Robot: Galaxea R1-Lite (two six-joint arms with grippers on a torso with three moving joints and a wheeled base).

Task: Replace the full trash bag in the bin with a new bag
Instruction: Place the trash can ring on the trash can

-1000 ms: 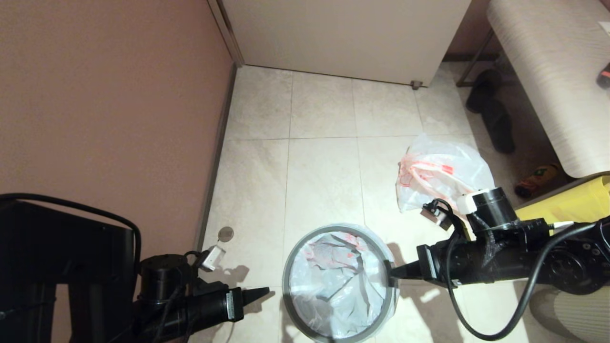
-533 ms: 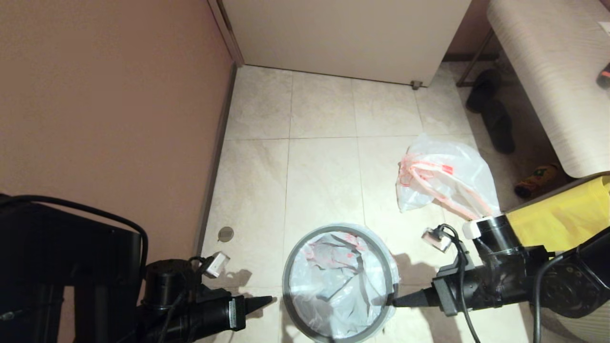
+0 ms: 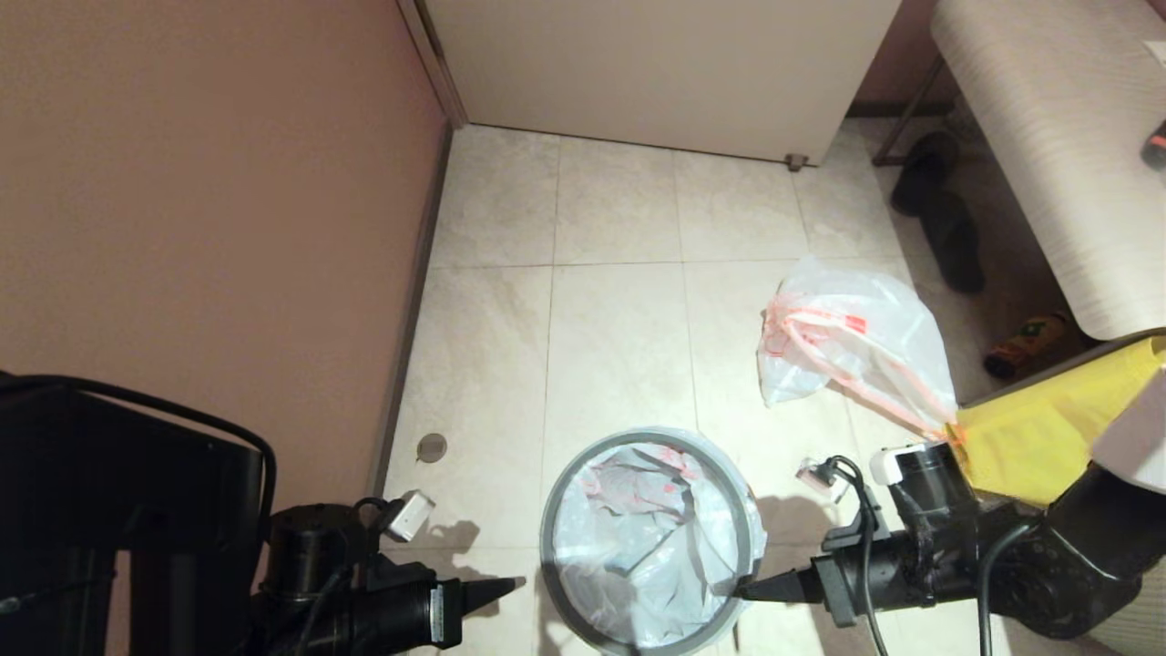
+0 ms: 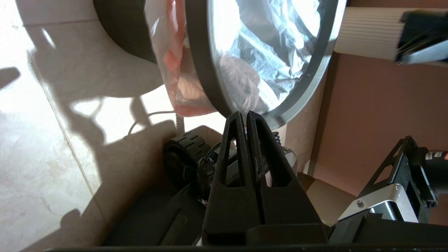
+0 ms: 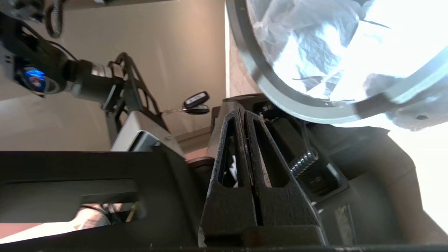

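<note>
Bin (image 3: 557,583) cut off at frame edge, full trash bag (image 3: 847,342) contents indistinct

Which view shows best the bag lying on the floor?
The head view: the bag lies whole on the tiles, beyond the bin. Neither wrist view shows it; both show only the bin's rim and liner.

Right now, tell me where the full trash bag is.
In the head view, the full trash bag lies on the floor tiles on the robot's right, beyond the bin and beside the yellow fabric bag.
</note>
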